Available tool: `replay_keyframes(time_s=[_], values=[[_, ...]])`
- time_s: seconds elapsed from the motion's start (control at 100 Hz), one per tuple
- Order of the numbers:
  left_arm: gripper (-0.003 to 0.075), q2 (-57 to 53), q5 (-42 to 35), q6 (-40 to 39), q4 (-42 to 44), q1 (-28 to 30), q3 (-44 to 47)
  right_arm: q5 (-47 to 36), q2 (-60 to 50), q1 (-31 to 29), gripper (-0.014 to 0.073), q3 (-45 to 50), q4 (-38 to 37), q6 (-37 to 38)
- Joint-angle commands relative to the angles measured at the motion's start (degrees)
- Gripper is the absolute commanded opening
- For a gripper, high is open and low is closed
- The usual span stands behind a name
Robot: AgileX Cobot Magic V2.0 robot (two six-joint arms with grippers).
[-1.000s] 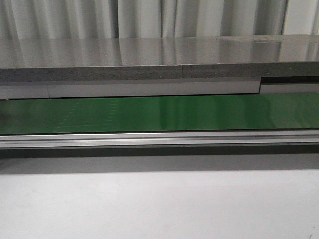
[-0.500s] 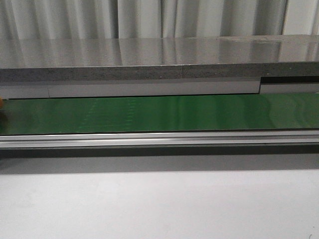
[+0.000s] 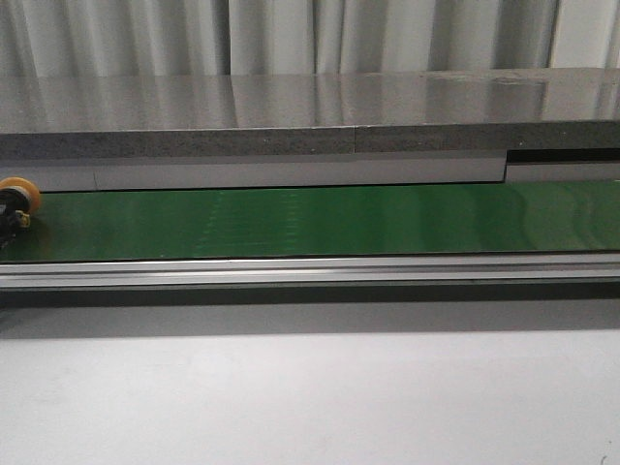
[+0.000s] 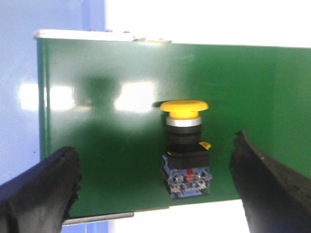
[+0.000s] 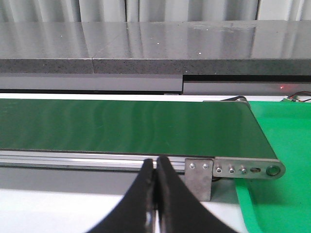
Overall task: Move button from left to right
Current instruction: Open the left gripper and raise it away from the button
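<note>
The button (image 3: 17, 201) lies on its side at the far left end of the green conveyor belt (image 3: 310, 221), its yellow-orange cap showing in the front view. In the left wrist view the button (image 4: 186, 148) has a yellow cap, black body and blue base with a red mark. My left gripper (image 4: 155, 187) is open above the belt, its black fingers (image 4: 46, 189) wide on either side of the button, not touching it. My right gripper (image 5: 155, 167) is shut on nothing, in front of the belt's aluminium rail near its right end.
A grey stone-like shelf (image 3: 310, 116) runs behind the belt. The aluminium rail (image 3: 310, 271) borders the belt's near side above the white table (image 3: 310, 397). A green mat (image 5: 286, 160) lies beyond the belt's right end with its roller bracket (image 5: 243, 170).
The button has come into the front view at the belt's far left edge; one second ago it was out of sight, half a second ago only a sliver showed.
</note>
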Motion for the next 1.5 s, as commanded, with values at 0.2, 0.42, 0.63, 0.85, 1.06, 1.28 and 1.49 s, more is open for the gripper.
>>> replay_keyframes(time_s=[0.2, 0.42, 0.63, 0.85, 1.06, 1.28, 1.49], values=[[0.0599, -16.9, -11.6, 3.2, -2.7, -2.5, 7.3, -4.9, -1.1, -0.1, -0.0068, -0.8, 0.2, -0.1], [0.0599, -32.1, -22.9, 4.7, -2.6, -6.7, 20.4, -4.9, -1.1, -0.1, -0.0068, -0.8, 0.2, -0.1], [0.0599, -48.2, -35.1, 4.7, -0.1, -9.3, 35.8, -4.9, -1.1, -0.1, -0.0068, -0.8, 0.2, -0.1], [0.0599, -65.8, -47.7, 4.7, 0.7, -9.4, 53.3, -4.9, -1.1, -0.1, -0.0068, -0.8, 0.2, -0.1], [0.0599, -80.2, -55.8, 4.7, 0.7, -9.4, 65.2, -4.9, -1.1, -0.1, -0.0068, -0.8, 0.2, -0.1], [0.0599, -85.6, -60.6, 4.7, 0.7, -9.4, 70.5, -4.9, -1.1, -0.1, -0.0068, -0.8, 0.2, -0.1], [0.0599, -85.6, -60.3, 4.7, 0.7, -9.4, 71.2, -4.9, -1.1, -0.1, -0.0068, -0.8, 0.2, -0.1]])
